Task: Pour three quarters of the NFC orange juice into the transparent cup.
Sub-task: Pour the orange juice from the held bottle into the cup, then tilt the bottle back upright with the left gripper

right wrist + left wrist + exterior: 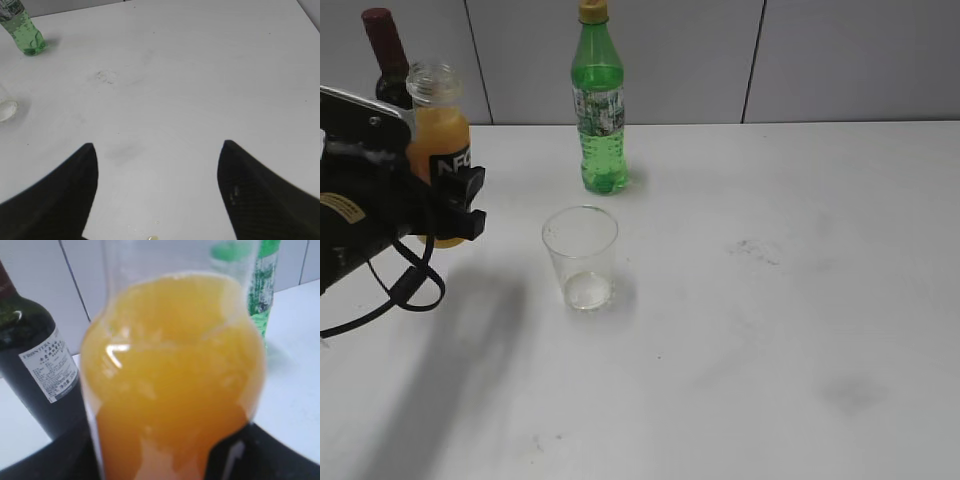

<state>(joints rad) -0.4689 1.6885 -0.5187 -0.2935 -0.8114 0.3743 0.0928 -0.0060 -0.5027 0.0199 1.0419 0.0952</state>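
Note:
The NFC orange juice (pixel 442 140) is a small clear capless bottle with a black label, upright at the left and nearly full. My left gripper (pixel 460 200) is shut on the bottle's lower body. In the left wrist view the bottle (pixel 172 375) fills the frame between the black jaws. The transparent cup (pixel 580 257) stands upright and empty on the table, to the right of the bottle and a little nearer. Its edge shows in the right wrist view (pixel 6 107). My right gripper (pixel 157 150) is open and empty above bare table, out of the exterior view.
A tall green bottle (pixel 599 105) with a yellow cap stands behind the cup. A dark wine bottle (pixel 388 60) stands behind the juice, close to it (pixel 35 375). The white table (pixel 790 300) has faint smudges and a few small droplets (pixel 152 238).

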